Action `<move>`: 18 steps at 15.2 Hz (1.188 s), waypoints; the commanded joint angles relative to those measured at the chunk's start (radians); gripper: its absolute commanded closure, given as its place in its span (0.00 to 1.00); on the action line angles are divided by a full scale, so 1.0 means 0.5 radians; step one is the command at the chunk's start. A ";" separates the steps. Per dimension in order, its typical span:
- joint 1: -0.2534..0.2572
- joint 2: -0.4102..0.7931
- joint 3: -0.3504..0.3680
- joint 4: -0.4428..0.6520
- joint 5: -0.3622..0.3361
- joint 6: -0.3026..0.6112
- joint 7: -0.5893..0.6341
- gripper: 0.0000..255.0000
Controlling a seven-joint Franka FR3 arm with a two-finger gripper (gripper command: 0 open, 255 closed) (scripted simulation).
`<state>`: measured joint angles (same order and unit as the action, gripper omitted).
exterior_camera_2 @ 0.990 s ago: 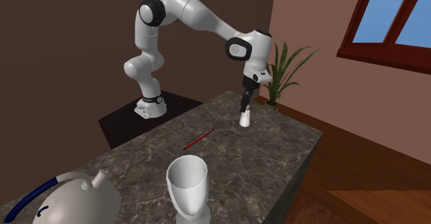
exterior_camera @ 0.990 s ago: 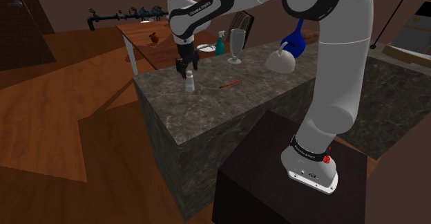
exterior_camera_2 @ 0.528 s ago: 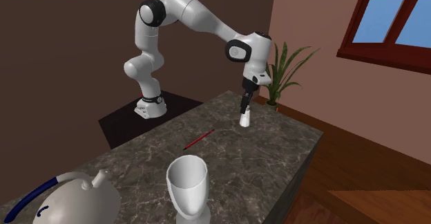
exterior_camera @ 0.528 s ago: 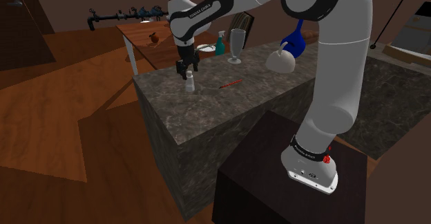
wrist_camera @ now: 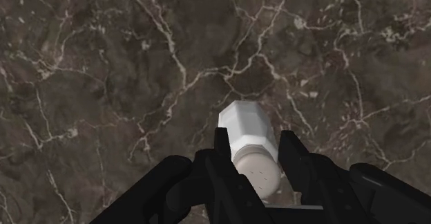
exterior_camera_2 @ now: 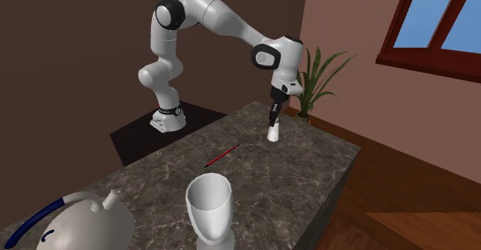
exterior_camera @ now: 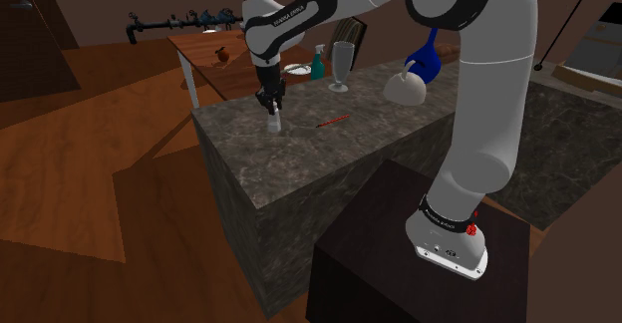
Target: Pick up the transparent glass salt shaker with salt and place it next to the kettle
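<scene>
The tabletop [wrist_camera: 103,84] is dark, pale-veined stone, smooth like marble; the salt shaker [wrist_camera: 248,136] looks plain matt white; the pincer [wrist_camera: 253,140] is matt black; the floor [exterior_camera: 100,171] is reddish-brown wood.

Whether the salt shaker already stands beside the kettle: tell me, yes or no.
No: the salt shaker stands under the gripper near the counter's end, well apart from the kettle.

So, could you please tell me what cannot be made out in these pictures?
- Kettle: second exterior view, cut off by the left and bottom edges.
- Salt shaker: shoulder view, its top hidden by the gripper.
- Thin red object: too small to identify.
- Glass: second exterior view, foot cut by the bottom edge.
</scene>
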<state>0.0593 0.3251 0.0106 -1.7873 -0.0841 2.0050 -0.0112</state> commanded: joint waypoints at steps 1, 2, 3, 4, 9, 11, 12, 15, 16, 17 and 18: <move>0.000 0.000 0.000 0.000 0.000 0.000 0.000 1.00; 0.000 0.000 0.000 0.000 0.000 0.000 0.000 1.00; 0.000 0.001 0.000 0.000 0.000 0.000 0.000 1.00; 0.000 -0.010 0.000 0.012 0.001 -0.023 -0.002 1.00; 0.001 -0.058 0.001 0.082 0.005 -0.140 -0.011 1.00; 0.001 -0.075 0.002 0.113 0.007 -0.188 -0.014 1.00; 0.001 -0.082 0.002 0.130 0.008 -0.212 -0.016 1.00; 0.001 -0.103 0.003 0.182 0.010 -0.285 -0.021 1.00; 0.001 -0.109 0.003 0.201 0.010 -0.310 -0.023 1.00; 0.002 -0.115 0.003 0.220 0.011 -0.335 -0.025 1.00; 0.002 -0.121 0.003 0.239 0.012 -0.360 -0.027 1.00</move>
<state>0.0607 0.2676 0.0124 -1.6769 -0.0786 1.8375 -0.0227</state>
